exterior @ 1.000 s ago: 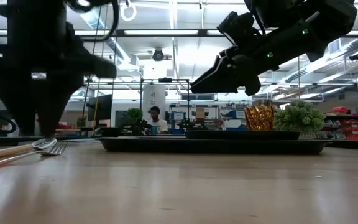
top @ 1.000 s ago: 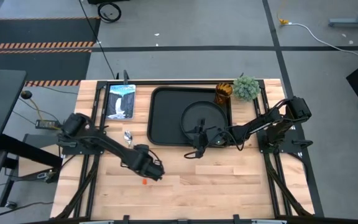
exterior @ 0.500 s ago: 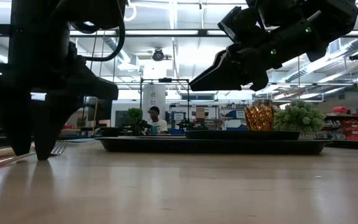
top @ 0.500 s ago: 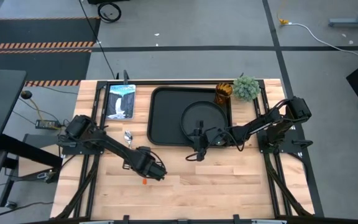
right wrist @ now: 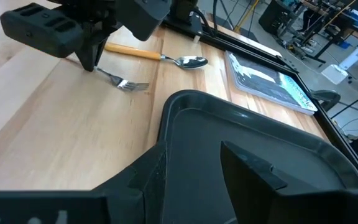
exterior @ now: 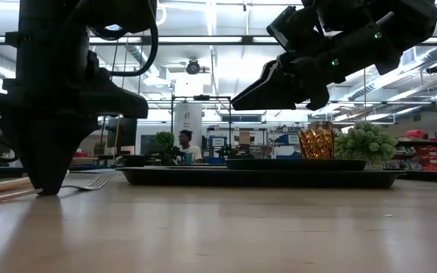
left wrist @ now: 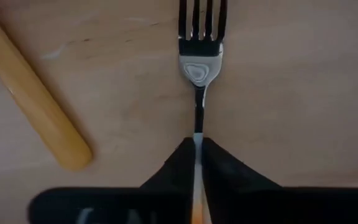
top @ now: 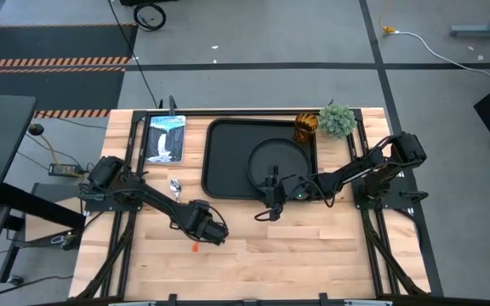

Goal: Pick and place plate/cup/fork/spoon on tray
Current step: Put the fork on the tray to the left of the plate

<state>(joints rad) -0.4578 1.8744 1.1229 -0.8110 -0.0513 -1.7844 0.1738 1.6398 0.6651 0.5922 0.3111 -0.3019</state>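
Note:
The fork [left wrist: 200, 68] lies flat on the wooden table, and my left gripper [left wrist: 197, 149] stands over it, shut on its stem. Beside it lies the orange-handled spoon [top: 175, 187], whose handle [left wrist: 36, 106] shows in the left wrist view. The black tray [top: 224, 161] holds the round plate [top: 279, 160] on its right half. The amber cup [top: 304, 127] stands at the tray's far right corner. My right gripper [right wrist: 197, 168] hangs open above the tray's near rim, with nothing between its fingers. My left gripper pinches the fork's thin stem [left wrist: 197, 127], just behind the silver head, between its two fingers [left wrist: 225, 168]. The fingers point down from above, one on each side of the stem. The fork lies flat on the table, its tines [exterior: 89, 182] pointing away from the gripper.
A green potted plant [top: 337, 119] stands beside the cup at the far right. A picture card [top: 165, 138] lies at the far left, next to the tray. Bare wood fills the near half of the table [top: 313, 246].
My left gripper has come down onto the table over the fork and shut its fingers on the stem. The fork has shifted a little. My right gripper has kept still.

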